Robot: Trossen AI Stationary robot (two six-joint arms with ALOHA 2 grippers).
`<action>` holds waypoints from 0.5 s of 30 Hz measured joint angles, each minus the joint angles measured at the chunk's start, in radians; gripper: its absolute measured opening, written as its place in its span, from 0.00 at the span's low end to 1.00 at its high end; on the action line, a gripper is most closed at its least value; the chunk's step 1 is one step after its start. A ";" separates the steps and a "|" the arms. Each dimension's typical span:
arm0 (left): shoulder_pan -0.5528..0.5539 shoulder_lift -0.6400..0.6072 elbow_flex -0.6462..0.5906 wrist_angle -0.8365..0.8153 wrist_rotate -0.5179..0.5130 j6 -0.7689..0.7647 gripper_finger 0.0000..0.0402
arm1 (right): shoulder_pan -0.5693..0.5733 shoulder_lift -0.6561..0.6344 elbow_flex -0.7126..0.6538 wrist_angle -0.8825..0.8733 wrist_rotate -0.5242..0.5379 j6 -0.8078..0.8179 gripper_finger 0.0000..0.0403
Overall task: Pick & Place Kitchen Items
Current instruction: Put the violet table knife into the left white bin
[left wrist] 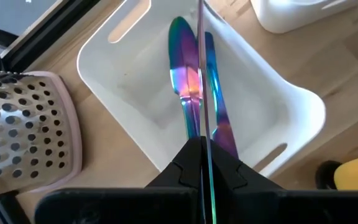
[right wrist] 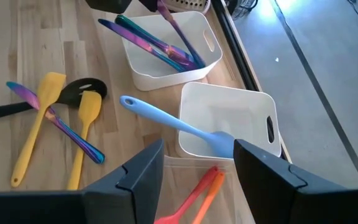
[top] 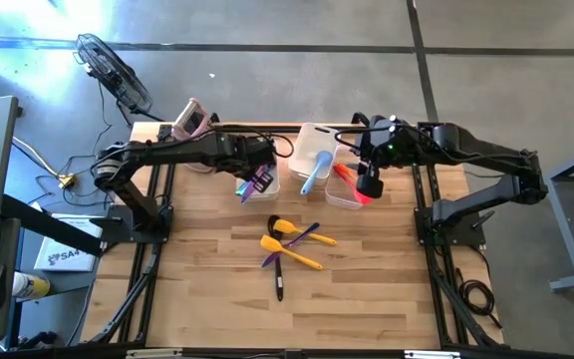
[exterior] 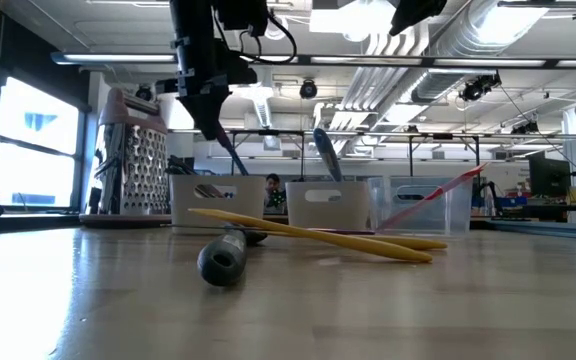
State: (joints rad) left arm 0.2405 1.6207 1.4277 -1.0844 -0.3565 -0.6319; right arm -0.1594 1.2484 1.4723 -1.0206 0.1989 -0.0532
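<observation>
Left gripper (left wrist: 202, 163), fingers pressed together on an iridescent knife (left wrist: 199, 74), holds it blade-down over the left white tub (left wrist: 114, 74), where two iridescent utensils (left wrist: 185, 68) lie. Right gripper (right wrist: 199, 165), fingers spread and empty, hovers above the orange spatula (right wrist: 194, 196).

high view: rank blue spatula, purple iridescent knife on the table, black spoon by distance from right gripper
1. blue spatula, in the middle tub beside the right gripper
2. purple iridescent knife, mid-table among the yellow spatulas
3. black spoon, nearest the front edge
</observation>
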 joint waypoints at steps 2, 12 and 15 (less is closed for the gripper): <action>0.008 0.000 0.000 -0.001 0.011 0.000 0.00 | 0.000 0.000 0.000 0.000 0.000 0.000 0.47; 0.015 0.000 0.000 -0.013 0.067 0.000 0.00 | 0.000 0.000 0.000 0.000 -0.001 -0.001 0.47; 0.015 0.000 0.000 -0.013 0.058 -0.001 0.00 | 0.000 0.000 0.000 0.000 -0.025 0.000 0.47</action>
State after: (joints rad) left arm 0.2554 1.6207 1.4275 -1.0977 -0.2983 -0.6333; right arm -0.1596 1.2488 1.4723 -1.0210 0.1737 -0.0532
